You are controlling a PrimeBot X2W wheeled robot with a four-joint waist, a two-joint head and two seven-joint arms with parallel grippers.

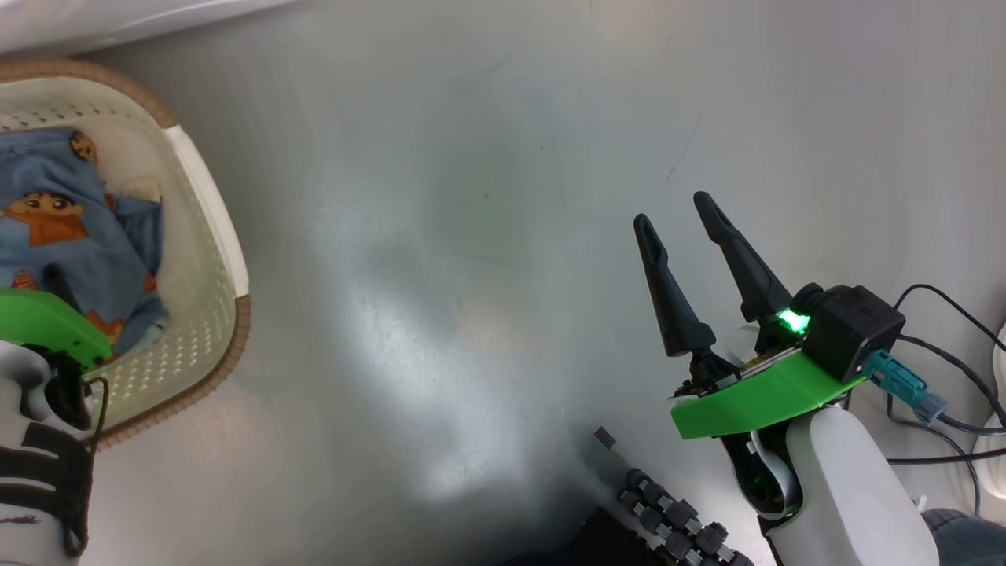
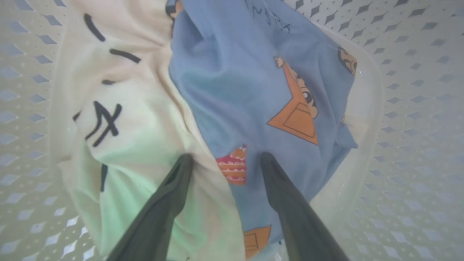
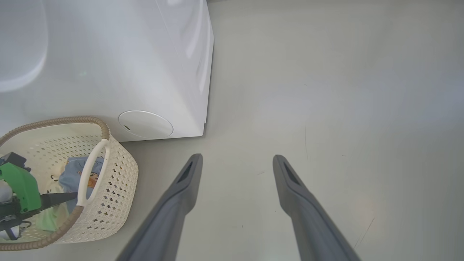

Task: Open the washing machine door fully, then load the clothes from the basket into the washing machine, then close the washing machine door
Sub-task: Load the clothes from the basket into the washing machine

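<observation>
Resting on the clothes (image 2: 253, 90) in the basket (image 3: 119, 170), the left jaws stand spread; right jaws spread too.

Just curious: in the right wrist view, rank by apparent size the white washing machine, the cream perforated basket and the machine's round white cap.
1. White washing machine.
2. Cream perforated plastic basket, nearer the camera, yet clearly smaller.
3. Round white cap low on the machine.

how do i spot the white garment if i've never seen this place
Beside the big white washing machine stands a cream perforated basket with a brown rim. Inside, the cream-white garment lies against a light-blue garment. It alone bears black brush-like marks rather than orange cartoon figures.
</observation>
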